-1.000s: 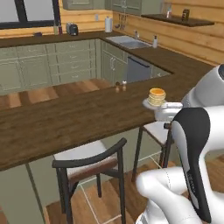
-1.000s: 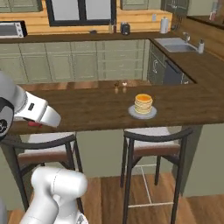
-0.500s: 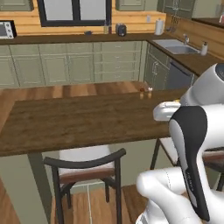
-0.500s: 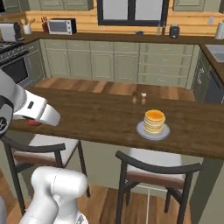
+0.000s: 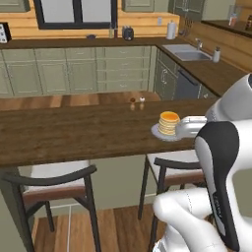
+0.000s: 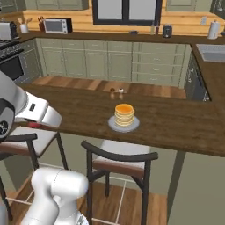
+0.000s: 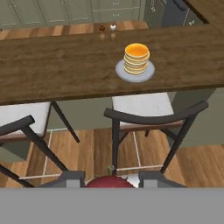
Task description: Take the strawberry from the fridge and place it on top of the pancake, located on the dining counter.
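Hand view: the strawberry (image 7: 109, 182) sits pinched between the gripper (image 7: 110, 180) fingertips, jaws narrowed on it for carrying. The pancake (image 7: 136, 57) waits on its plate (image 7: 121, 72) atop the dining counter (image 7: 57, 65), well ahead beyond a stool (image 7: 144, 111).

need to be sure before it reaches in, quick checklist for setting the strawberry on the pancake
1. Strawberry between the fingers: ok, red fruit sits at the gripper.
2. Pancake upright on its plate: ok.
3. Pancake top bare: ok.
4. Gripper over the pancake: not ok, it hangs back above the stools.
5. Shakers apart from the plate: ok.
6. Grip firm: cannot tell.
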